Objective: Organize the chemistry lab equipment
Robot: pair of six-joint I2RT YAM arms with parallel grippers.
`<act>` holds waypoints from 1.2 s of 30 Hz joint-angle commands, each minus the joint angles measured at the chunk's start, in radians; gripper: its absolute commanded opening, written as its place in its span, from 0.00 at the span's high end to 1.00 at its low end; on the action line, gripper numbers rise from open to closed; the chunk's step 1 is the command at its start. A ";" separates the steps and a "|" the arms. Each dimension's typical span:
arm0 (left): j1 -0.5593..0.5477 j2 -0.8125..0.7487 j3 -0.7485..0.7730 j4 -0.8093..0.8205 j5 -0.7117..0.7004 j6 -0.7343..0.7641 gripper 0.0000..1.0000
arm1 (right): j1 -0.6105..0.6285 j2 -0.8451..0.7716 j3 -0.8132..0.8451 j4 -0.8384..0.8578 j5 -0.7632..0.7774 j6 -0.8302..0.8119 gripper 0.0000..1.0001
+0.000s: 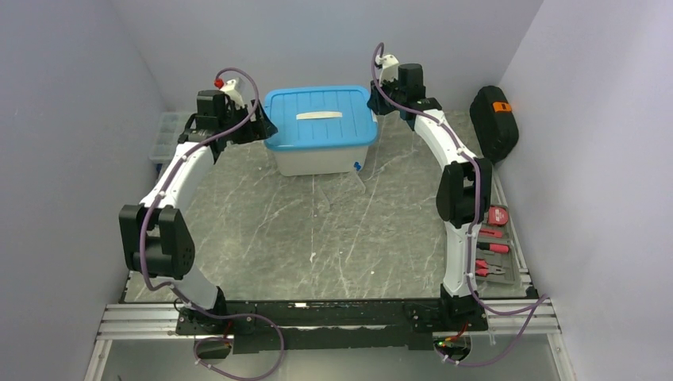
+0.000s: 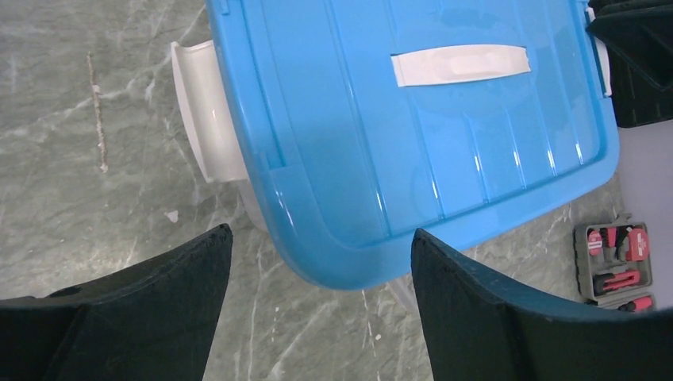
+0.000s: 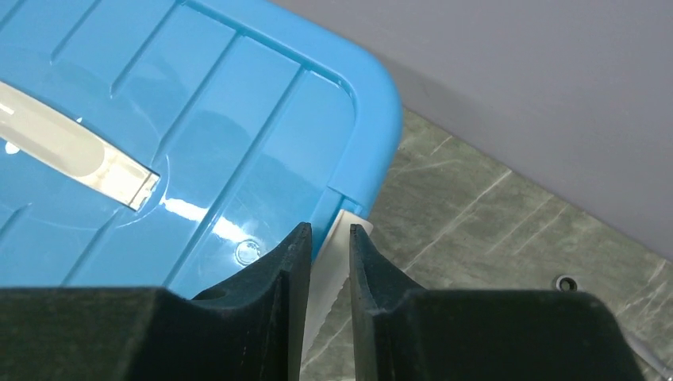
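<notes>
The left gripper (image 2: pixel 321 232) hangs wide open and empty over the left end of the blue-lidded storage bin (image 1: pixel 320 119); the right gripper (image 3: pixel 327 228), nearly closed, closes in on its white latch (image 3: pixel 335 262).

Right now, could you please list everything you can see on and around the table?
storage bin: one, translucent base, blue lid, white handle, back centre
organizer box: one, clear, back left by the wall
case: one, black with orange clasp, back right
tool tray: one, grey, red-handled tools inside, right edge
table: one, grey marbled, under everything
left gripper: one, black, open, by the bin's left end
right gripper: one, black, fingers nearly together, at the bin's right end
</notes>
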 commanded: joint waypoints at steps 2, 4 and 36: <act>-0.004 0.070 0.057 0.056 0.037 -0.009 0.24 | -0.006 0.031 0.003 -0.056 -0.081 -0.064 1.00; -0.014 0.109 0.095 0.031 0.000 0.014 0.29 | -0.007 0.029 -0.003 -0.055 -0.088 -0.062 1.00; -0.148 -0.069 -0.228 0.101 -0.010 -0.123 0.75 | 0.000 0.042 -0.045 -0.016 -0.122 -0.029 1.00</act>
